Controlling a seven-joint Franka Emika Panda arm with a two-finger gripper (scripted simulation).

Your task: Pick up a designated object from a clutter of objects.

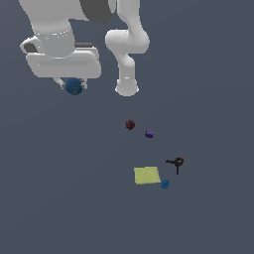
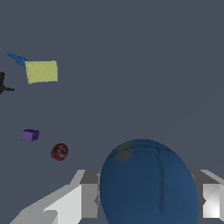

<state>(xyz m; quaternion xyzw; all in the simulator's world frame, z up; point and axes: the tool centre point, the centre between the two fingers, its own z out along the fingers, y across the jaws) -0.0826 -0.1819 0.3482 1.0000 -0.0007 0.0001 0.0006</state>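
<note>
The dark blue ball (image 1: 74,87) hangs high above the floor at the exterior view's upper left, held between the fingers of my gripper (image 1: 73,85), which is shut on it. In the wrist view the ball (image 2: 148,183) fills the space between the two grey fingers (image 2: 83,199). The rest of the clutter lies far off on the floor: a dark red ball (image 1: 130,124), a purple cube (image 1: 149,134), a black tool with a red tip (image 1: 176,162), a flat yellow square (image 1: 147,175) and a small bright blue piece (image 1: 164,184).
The arm's white base column (image 1: 127,74) stands behind the dark red ball. The wrist view shows the same items on the grey floor: yellow square (image 2: 41,71), purple cube (image 2: 29,135), dark red ball (image 2: 59,152).
</note>
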